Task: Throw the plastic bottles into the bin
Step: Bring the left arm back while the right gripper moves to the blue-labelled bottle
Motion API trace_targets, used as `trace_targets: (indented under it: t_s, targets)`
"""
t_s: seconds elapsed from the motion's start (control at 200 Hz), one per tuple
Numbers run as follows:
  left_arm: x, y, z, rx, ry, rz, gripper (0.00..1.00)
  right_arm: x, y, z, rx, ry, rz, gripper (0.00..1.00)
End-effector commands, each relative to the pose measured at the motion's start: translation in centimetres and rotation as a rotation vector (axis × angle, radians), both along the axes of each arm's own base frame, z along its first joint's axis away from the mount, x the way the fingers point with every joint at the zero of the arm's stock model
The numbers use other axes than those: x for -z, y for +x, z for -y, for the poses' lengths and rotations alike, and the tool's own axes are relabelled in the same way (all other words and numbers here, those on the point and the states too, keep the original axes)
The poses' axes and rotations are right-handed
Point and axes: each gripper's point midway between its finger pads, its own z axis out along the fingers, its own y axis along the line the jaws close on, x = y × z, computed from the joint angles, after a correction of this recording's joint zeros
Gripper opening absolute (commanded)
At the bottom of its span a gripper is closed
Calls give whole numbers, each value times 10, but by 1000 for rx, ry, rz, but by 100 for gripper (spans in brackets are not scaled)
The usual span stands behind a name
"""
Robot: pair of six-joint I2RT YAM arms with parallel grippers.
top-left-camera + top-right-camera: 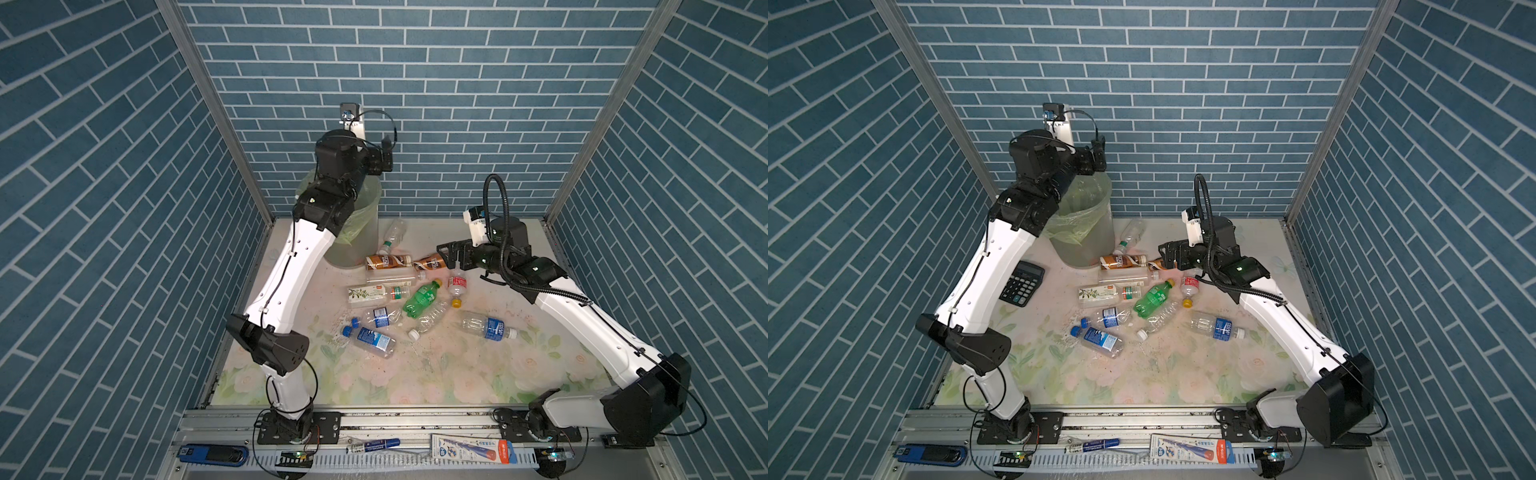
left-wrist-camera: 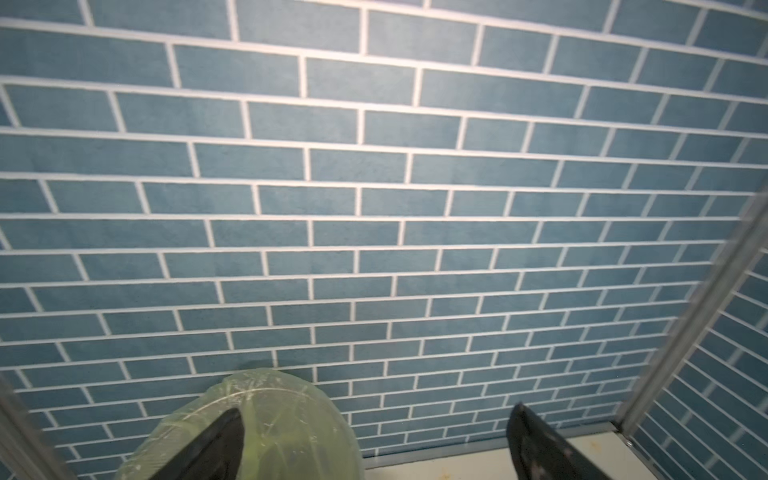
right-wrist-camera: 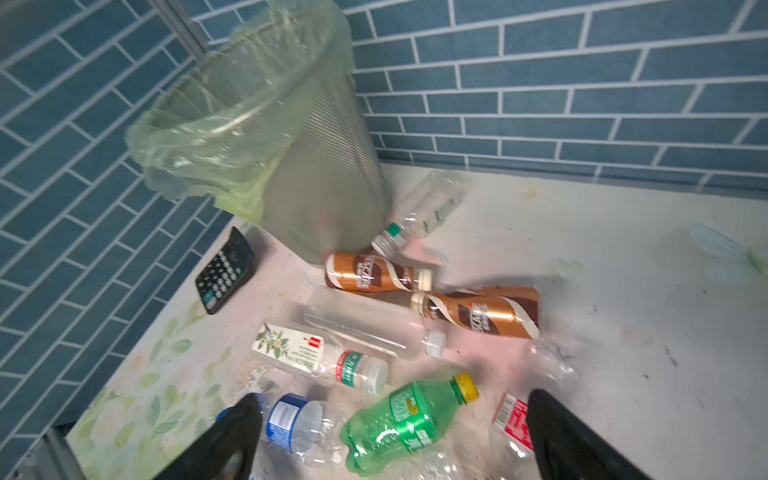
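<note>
Eleven plastic bottles (image 1: 395,275) are counted on the bench (image 1: 415,374). All lie on their sides and are bunched in its middle and rear. Two brown-wrapped bottles (image 1: 388,262) are laid neck to neck just in front of the bin (image 1: 361,237). One green bottle (image 1: 422,297) is seen at the centre of the heap, and one red-labelled bottle (image 1: 457,286) with a yellow cap lies just to its right. One white-labelled bottle (image 1: 374,293) and three blue-labelled bottles (image 1: 370,338) are also counted, one of the latter lying apart on the right. The three remaining are clear, and one of them is placed beside the bin's foot.

One bin, lined with a pale green bag, is set in the left rear corner, close to the back wall. Its contents cannot be made out. One calculator (image 1: 1022,283) is found left of the heap, near the bench's left edge.

The left claw (image 1: 385,153) is held high above the bin's rim. Its jaws are spread wide and nothing is held between them, as is confirmed in the left wrist view (image 2: 376,411). The right claw (image 1: 446,254) is held well above the rear of the heap, above one brown-wrapped bottle. It too is spread and empty.

The bench is closed in by blue brick-patterned walls on three sides and by a metal rail (image 1: 415,419) along the front. Open surface is left across the front half and in the right rear corner.
</note>
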Motion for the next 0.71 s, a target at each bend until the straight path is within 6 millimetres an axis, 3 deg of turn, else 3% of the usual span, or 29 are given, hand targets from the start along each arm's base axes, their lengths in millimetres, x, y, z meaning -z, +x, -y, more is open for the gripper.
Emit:
trace_targets:
  t_s: [0.0,0.14,0.275,0.46,0.7]
  targets:
    - [58,1,38,26,113,-121,99,30,-12,45,144,-117,-89,99]
    - [94,-26,89,140,187,-191,99,63,-33,82,255,-165,-206,99]
    - [138,-49,117,222,152,-304,99,101,-59,105,306,-213,-324,99]
    - [196,-72,130,246,153,-471,99,147,-91,121,355,-248,-471,98]
    - [250,-104,132,298,38,-631,99,188,-119,128,353,-282,-593,95]
